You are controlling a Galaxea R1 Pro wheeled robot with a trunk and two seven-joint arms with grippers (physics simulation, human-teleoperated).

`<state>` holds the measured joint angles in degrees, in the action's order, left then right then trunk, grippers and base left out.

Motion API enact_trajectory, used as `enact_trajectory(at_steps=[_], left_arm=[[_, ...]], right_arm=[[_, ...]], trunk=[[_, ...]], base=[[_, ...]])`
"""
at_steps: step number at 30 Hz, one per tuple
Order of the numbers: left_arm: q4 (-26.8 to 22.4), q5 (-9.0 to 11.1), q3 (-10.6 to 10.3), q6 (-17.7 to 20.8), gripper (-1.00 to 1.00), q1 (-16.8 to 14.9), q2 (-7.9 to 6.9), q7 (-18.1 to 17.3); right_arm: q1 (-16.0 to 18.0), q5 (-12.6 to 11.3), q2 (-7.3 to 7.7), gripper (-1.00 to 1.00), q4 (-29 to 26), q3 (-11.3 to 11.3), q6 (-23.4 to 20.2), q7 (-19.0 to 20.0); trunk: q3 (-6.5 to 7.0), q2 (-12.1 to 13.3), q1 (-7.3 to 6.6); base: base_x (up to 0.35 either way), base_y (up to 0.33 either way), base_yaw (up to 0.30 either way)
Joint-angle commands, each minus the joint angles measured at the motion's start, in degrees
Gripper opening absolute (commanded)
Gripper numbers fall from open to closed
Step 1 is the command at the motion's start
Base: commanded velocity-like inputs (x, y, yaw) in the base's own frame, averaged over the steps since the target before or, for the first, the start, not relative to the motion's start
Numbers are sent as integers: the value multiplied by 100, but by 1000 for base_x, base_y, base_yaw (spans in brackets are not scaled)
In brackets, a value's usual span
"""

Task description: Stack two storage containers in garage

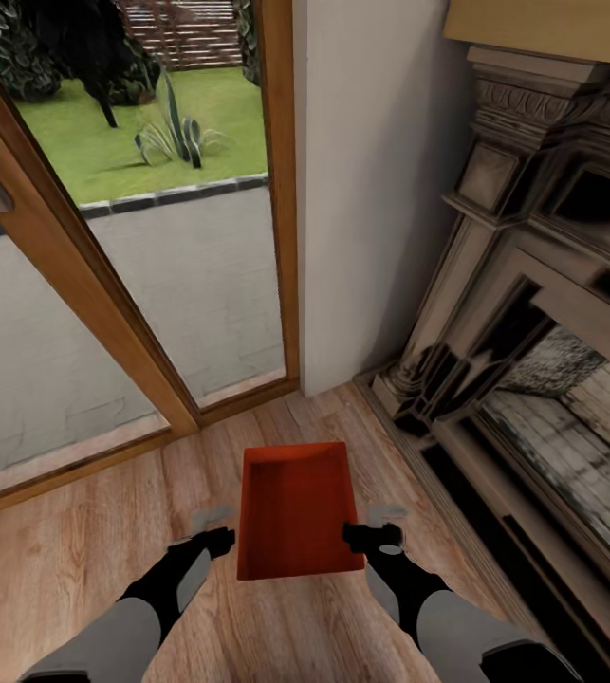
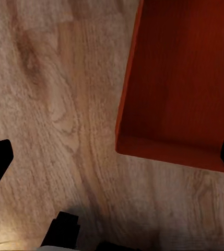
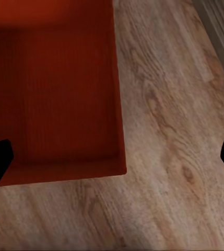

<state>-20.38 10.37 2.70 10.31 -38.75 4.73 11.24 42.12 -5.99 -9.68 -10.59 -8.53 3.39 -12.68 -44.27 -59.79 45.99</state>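
Orange-red storage container (image 1: 295,512) sits on living-room planks between the left tool (image 1: 212,529) and right tool (image 1: 377,527) — both spread wide, holding nothing — garage stacking all ahead.

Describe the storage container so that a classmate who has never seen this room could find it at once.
Start at the dark stone fireplace and the wood-framed glass doors. On the light wood plank floor between them lies one storage container, flanked by the left gripper and the right gripper. It is the only orange-red, open-topped box there.

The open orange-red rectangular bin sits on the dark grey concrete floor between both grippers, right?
Not quite: the orange-red rectangular bin sits between the left gripper and right gripper, but on light wood plank floor, as the head view shows.
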Motion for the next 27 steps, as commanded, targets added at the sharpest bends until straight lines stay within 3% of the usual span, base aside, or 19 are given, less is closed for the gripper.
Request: enact_trajectory(at_steps=[1,7,17,27], left_arm=[[-18,-38,15,-121,100,0,23,18],[-39,-142,-14,-383,100,-1,36,67],[-52,-164,-21,-472,100,-1,85,445],[-53,-153,2,-499,100,-1,89,466]], right_arm=[[5,-51,-10,100,5,-57,42,-15],[6,-12,-12,100,1,-72,77,12],[7,-1,-32,100,-22,-61,92,20],[7,8,-31,100,-22,-61,114,20]], trunk=[[-4,-3,0],[-4,-3,0],[-4,-3,0],[-4,-3,0]], base=[[0,0,0],[0,0,0],[0,0,0],[0,0,0]])
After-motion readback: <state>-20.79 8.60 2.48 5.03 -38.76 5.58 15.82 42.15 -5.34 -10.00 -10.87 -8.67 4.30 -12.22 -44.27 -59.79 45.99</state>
